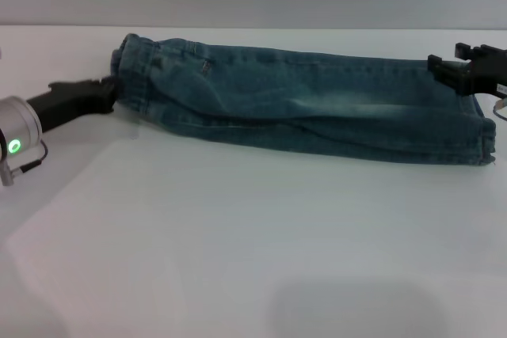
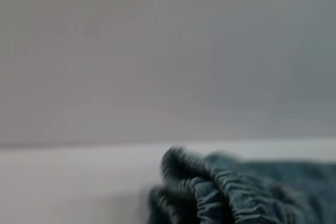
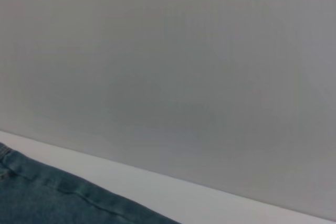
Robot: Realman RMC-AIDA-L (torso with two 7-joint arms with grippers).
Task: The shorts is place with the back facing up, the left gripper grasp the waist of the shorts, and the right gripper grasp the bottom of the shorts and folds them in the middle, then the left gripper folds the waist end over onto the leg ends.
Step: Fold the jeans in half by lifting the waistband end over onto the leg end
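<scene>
Since the shorts [image 1: 309,108] already lay doubled lengthwise into one long band across the white table [image 1: 238,235], the first fold looked done and the step in hand seemed to be the second one, carrying the waist [image 1: 131,77] over onto the leg ends [image 1: 485,136]. The left gripper [image 1: 107,93] reached in low from the robot's left, its tips touching the puckered band, though whether its fingers were clamped on the cloth or merely beside it could not be told. The right gripper [image 1: 453,69] sat at the opposite end, on or just above the far corner of the hems, and its fingers were part open. In the left wrist view the ruffled elastic [image 2: 220,192] bunched close under the camera. To do the fold well, the left gripper would likely need both layers of the band pinched together, then a lift high enough to clear the denim and a level sweep toward the hems, keeping the edges squared so the waist lands flush on the leg ends instead of skewed.
</scene>
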